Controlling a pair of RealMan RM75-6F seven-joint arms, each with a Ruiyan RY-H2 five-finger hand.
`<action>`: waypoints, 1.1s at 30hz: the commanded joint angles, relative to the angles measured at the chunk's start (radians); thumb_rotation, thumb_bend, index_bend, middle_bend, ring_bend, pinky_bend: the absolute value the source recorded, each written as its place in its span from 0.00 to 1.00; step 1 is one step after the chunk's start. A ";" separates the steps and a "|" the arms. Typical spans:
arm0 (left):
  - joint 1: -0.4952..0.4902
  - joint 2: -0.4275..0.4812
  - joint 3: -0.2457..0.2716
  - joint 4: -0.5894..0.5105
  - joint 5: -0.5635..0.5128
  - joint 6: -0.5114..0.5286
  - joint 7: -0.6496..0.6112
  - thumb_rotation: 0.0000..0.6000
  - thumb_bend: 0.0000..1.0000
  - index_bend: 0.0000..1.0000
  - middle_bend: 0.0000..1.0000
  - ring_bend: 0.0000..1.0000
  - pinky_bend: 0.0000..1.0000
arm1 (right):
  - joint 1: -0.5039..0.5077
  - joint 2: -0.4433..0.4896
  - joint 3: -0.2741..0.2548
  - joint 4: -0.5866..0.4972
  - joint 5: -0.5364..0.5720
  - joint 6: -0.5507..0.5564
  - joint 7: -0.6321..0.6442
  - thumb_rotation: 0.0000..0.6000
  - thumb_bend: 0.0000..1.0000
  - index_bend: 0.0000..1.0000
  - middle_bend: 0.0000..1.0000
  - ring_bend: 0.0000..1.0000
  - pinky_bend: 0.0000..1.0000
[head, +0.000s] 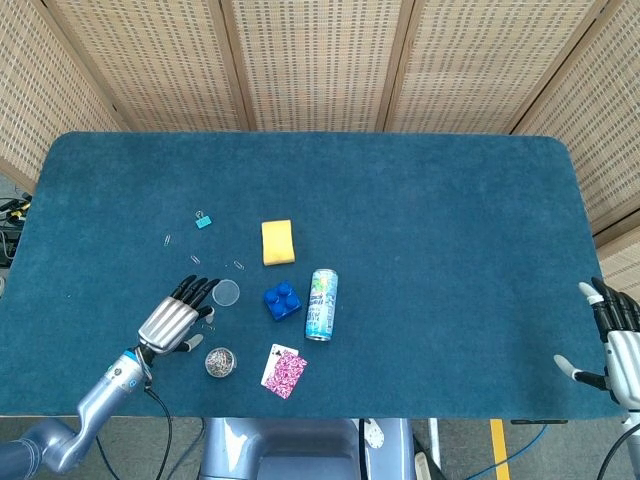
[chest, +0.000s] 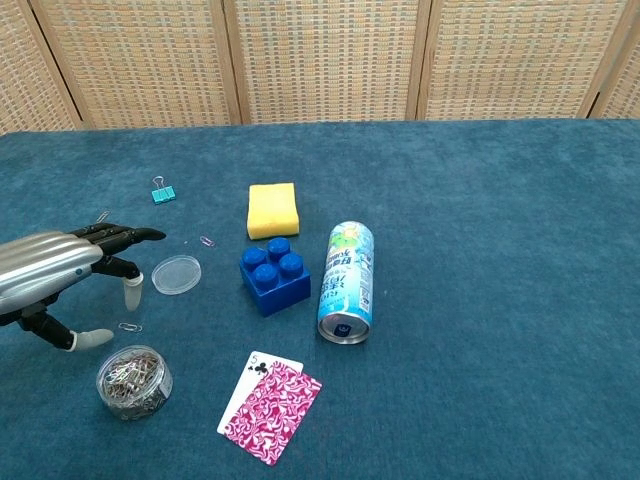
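The left robot hand (chest: 60, 280) is hovering low over the near-left part of the blue worktop (head: 440, 230), fingers spread and slightly curled, holding nothing. Its fingertips are pointing toward a clear round plastic lid (chest: 175, 274), which is lying flat just beside them; whether a fingertip is touching the rim cannot be told. A loose paper clip (chest: 130, 327) is lying on the felt under the robot hand, between thumb and fingers, and the small clear tub of paper clips (chest: 134, 381) is standing open just in front of it, near the worktop's front edge.

The lid is looking thin, light and smooth, and it is lying flush on the cloth, so it is likely to slide or skate away if pushed from one side; a pinch across the rim, thumb against a finger, seems the surest hold. The single clip is smaller still and is probably hard to pick off the nap.

The right robot hand (head: 615, 340) is held up high at the far right edge of the worktop, fingers apart and empty, well apart from everything.

To the right of the lid a blue toy brick (chest: 274, 276), a yellow sponge (chest: 272, 209), a drink can on its side (chest: 346, 281) and playing cards (chest: 269, 405) are lying.
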 joint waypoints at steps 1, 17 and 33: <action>0.002 -0.004 -0.011 -0.017 -0.025 -0.019 0.019 1.00 0.32 0.48 0.00 0.00 0.00 | 0.001 0.001 -0.001 0.000 -0.002 -0.002 0.002 1.00 0.00 0.01 0.00 0.00 0.00; -0.005 -0.011 -0.044 -0.059 -0.099 -0.080 0.079 1.00 0.32 0.52 0.00 0.00 0.00 | 0.002 0.005 -0.005 0.000 -0.007 -0.005 0.016 1.00 0.00 0.01 0.00 0.00 0.00; -0.011 -0.024 -0.054 -0.059 -0.137 -0.113 0.112 1.00 0.37 0.52 0.00 0.00 0.00 | 0.003 0.006 -0.005 0.001 -0.006 -0.007 0.019 1.00 0.00 0.01 0.00 0.00 0.00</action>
